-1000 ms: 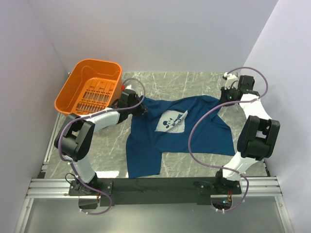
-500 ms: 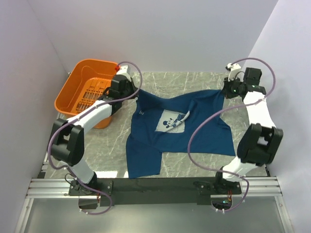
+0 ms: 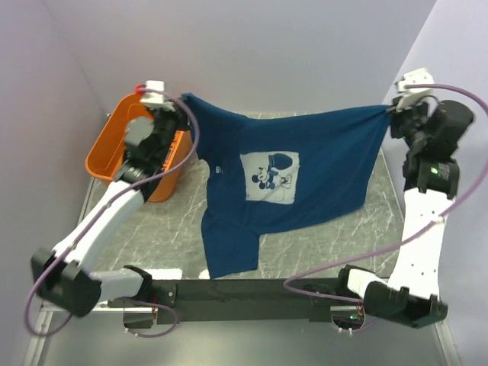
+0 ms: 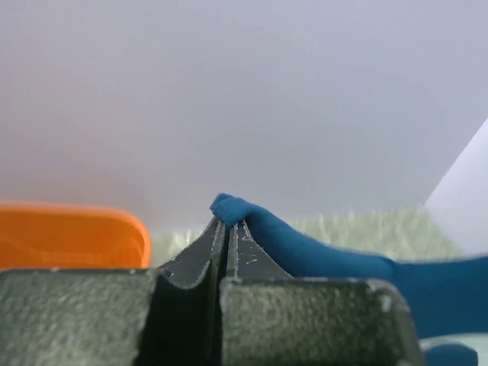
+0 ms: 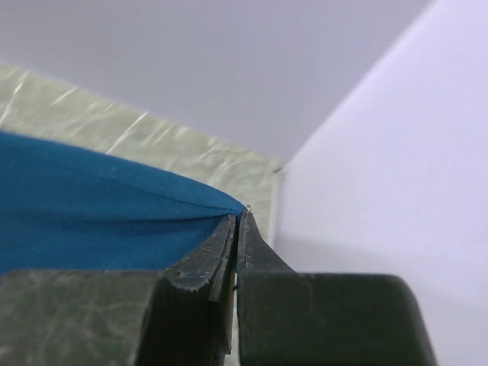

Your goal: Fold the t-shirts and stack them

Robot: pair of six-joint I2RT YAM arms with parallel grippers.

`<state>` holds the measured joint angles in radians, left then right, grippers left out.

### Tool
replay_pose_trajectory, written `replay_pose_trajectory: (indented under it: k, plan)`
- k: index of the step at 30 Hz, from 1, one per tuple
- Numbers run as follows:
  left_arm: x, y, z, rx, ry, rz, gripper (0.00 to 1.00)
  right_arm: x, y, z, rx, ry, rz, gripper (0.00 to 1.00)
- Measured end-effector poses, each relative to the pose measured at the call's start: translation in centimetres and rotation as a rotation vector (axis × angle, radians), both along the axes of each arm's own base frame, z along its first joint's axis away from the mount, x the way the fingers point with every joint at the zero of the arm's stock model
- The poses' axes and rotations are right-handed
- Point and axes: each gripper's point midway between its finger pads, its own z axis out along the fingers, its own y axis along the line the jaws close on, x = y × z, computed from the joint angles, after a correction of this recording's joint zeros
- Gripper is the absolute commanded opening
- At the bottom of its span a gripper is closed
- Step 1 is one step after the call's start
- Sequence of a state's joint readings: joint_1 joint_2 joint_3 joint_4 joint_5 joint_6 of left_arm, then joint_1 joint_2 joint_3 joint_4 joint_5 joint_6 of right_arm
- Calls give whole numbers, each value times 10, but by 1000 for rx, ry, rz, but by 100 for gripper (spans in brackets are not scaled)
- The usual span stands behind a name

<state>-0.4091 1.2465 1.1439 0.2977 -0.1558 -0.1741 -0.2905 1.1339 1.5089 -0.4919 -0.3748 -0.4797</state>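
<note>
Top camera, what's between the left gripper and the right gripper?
The navy t-shirt, held up and spread between the left gripper and right gripper, each shut on an upper corner. The top view shows it.

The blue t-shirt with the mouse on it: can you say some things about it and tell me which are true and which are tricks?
1. The left gripper and the right gripper each pinch an edge of the t-shirt. True.
2. The t-shirt is folded into a neat little square. False: it is stretched wide open between the two grippers.
3. The mouse print faces up toward the top camera. True.
4. The t-shirt lies inside the orange basket. False: the basket stands off to the left, and the t-shirt is outside it.
</note>
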Motion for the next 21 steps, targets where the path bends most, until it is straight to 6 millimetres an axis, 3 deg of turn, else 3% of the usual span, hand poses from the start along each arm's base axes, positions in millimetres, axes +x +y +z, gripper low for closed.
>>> replay_pose_trajectory:
  k: [3, 6, 11, 13, 16, 18, 21]
  plan:
    - [-32, 15, 48, -33, -133, 5, 0, -24, -11, 37, -7, -90, -64, 0]
    - [-72, 31, 96, -84, -264, 2, 0, -56, -16, 90, -20, -220, -122, 0]
    - [-155, 61, 184, -177, -499, -24, 1, -135, 6, 186, -79, -486, -158, 0]
    - [-188, 74, 217, -211, -586, -30, 1, -164, 18, 210, -103, -569, -161, 0]
    - [-237, 93, 257, -256, -704, -37, 1, -225, 43, 248, -148, -724, -167, 0]
    - [-267, 105, 278, -281, -770, -39, 1, -260, 56, 266, -171, -811, -176, 0]
    - [-292, 116, 296, -302, -826, -40, 1, -297, 68, 282, -195, -907, -191, 0]
